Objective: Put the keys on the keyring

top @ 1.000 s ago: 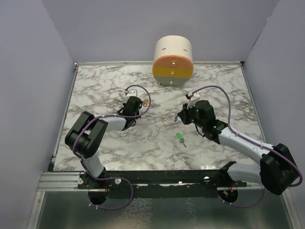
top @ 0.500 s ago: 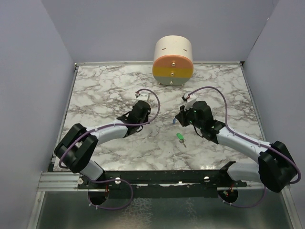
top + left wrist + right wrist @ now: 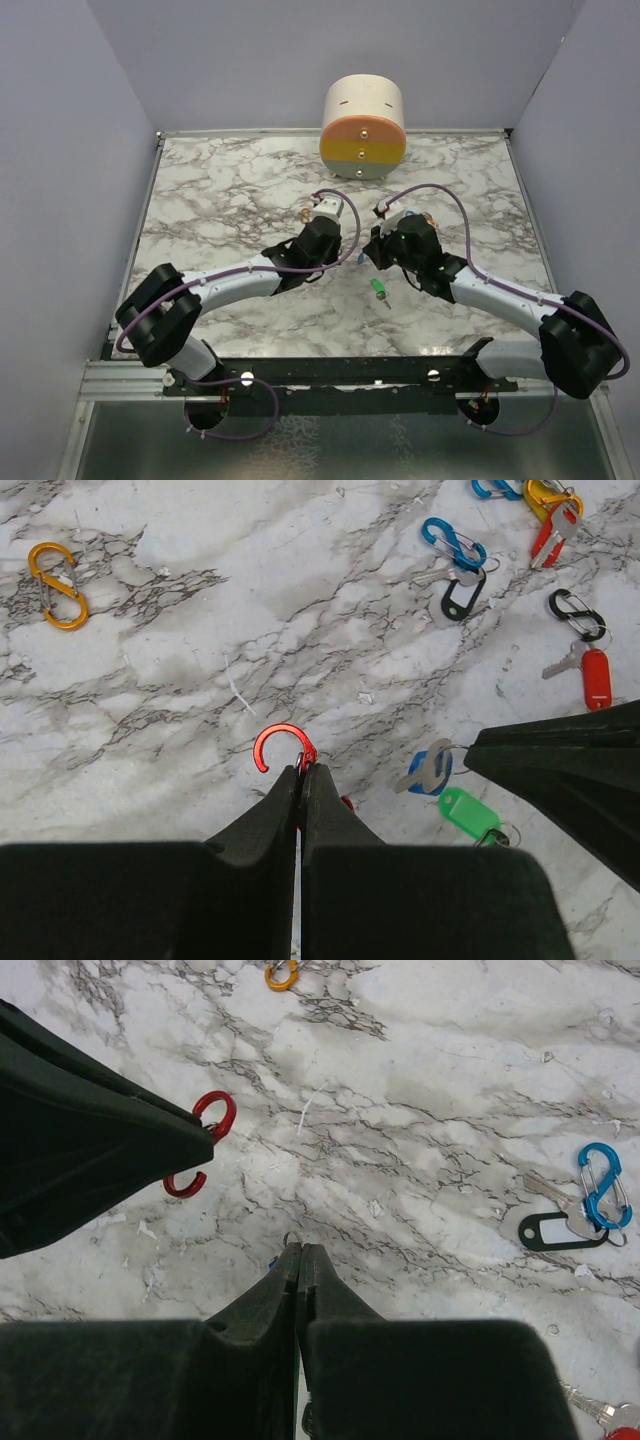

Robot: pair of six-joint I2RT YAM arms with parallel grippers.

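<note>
Marble desk (image 3: 200,200). Left claw (image 3: 301,768) clamped on red clip (image 3: 284,728), hook free. Right claw (image 3: 299,1250) clamped on blue key (image 3: 432,770) by ring; key just right of hook, not touching. Green key (image 3: 465,813) loose nearby.

White marble-veined tabletop (image 3: 220,190) fills the floor of the booth, evenly lit, only soft shadows. Plain lavender-grey walls close it in: left (image 3: 60,150), back (image 3: 250,60), right (image 3: 590,120). At the far edge sits a cream drum (image 3: 363,128) with orange, yellow and green bands. Along the near edge, a metal rail (image 3: 120,378), brushed steel sheet (image 3: 330,445) below.
</note>
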